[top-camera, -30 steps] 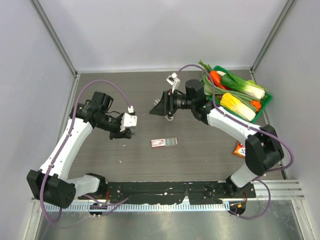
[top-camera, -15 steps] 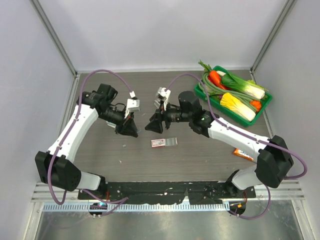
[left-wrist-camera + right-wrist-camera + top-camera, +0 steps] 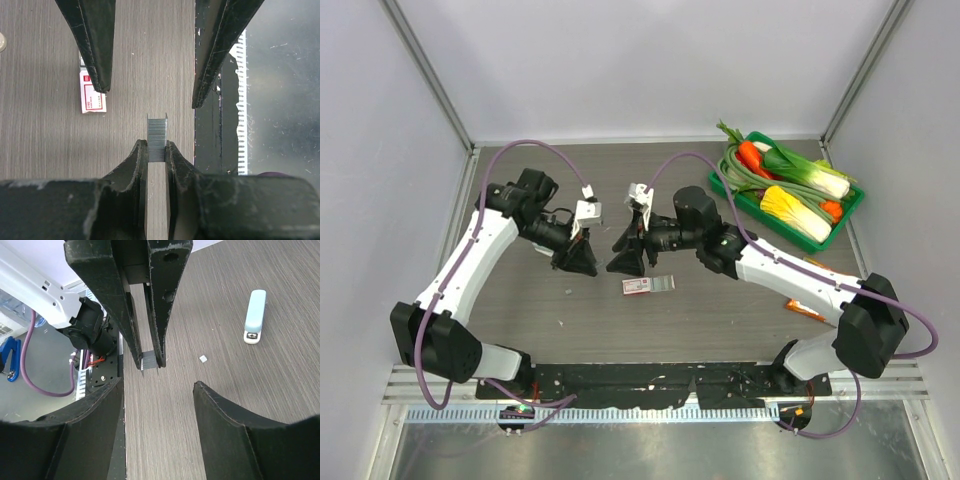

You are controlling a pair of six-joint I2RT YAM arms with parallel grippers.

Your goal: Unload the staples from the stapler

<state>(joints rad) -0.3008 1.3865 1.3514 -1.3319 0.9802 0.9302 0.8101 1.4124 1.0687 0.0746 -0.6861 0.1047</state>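
My left gripper (image 3: 156, 145) is shut on one end of the staples (image 3: 157, 134), a short silvery strip held well above the table. The strip's free end points at my right gripper (image 3: 159, 385), which stands open a short way off with nothing between its fingers (image 3: 102, 55). In the right wrist view the staples (image 3: 148, 360) sit pinched between the left fingertips. The top view shows the left gripper (image 3: 586, 266) and right gripper (image 3: 620, 264) tip to tip at mid-table. The stapler (image 3: 255, 315), pale blue, lies closed on the table beyond them. I cannot make it out in the top view.
A small pink-and-white box (image 3: 638, 286) with a grey piece beside it lies just near of the grippers. A green tray (image 3: 848, 215) of toy vegetables stands at the back right. An orange packet (image 3: 807, 308) lies by the right arm. A small white scrap (image 3: 202, 358) lies on the table.
My right gripper has swung left and nearer, ending face to face with the left gripper. The left gripper shifted slightly right early on, then held still, still shut on the staples.
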